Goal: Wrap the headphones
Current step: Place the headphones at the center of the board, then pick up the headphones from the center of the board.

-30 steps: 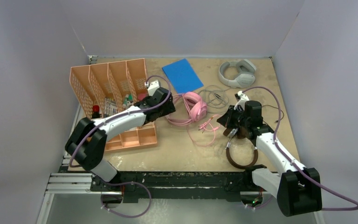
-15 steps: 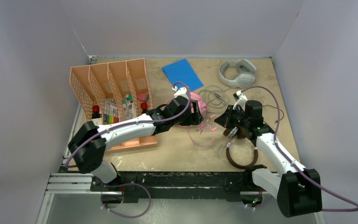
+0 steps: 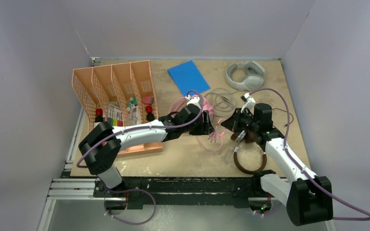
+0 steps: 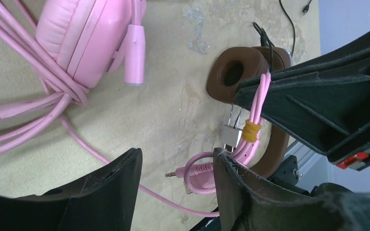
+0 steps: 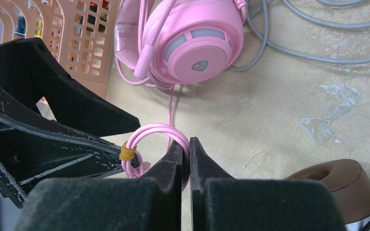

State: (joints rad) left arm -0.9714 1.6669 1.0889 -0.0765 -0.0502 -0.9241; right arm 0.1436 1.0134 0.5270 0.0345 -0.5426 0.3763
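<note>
The pink headset (image 3: 203, 102) lies mid-table, partly under my left arm; it also shows in the left wrist view (image 4: 77, 38) and the right wrist view (image 5: 192, 43). My right gripper (image 5: 185, 144) is shut on a coiled bundle of its pink cable (image 5: 154, 132), tied by a yellow band (image 5: 127, 151). My left gripper (image 4: 177, 154) is open just beside the bundle, with the pink plug (image 4: 197, 169) between its fingers. The brown-and-silver headset (image 3: 250, 161) lies under my right arm. The light-grey headset (image 3: 244, 75) lies at the back right.
A peach mesh organizer (image 3: 120, 91) with small items stands at the left. A blue flat sheet (image 3: 189, 77) lies at the back. Grey cable (image 3: 221, 98) loops behind the pink headset. Loose pink cable (image 3: 212, 142) trails on the table between the grippers.
My left arm has swung right from the organizer, over the pink headset, to the cable bundle beside my right gripper. My right gripper has stayed in place, shut on the bundle.
</note>
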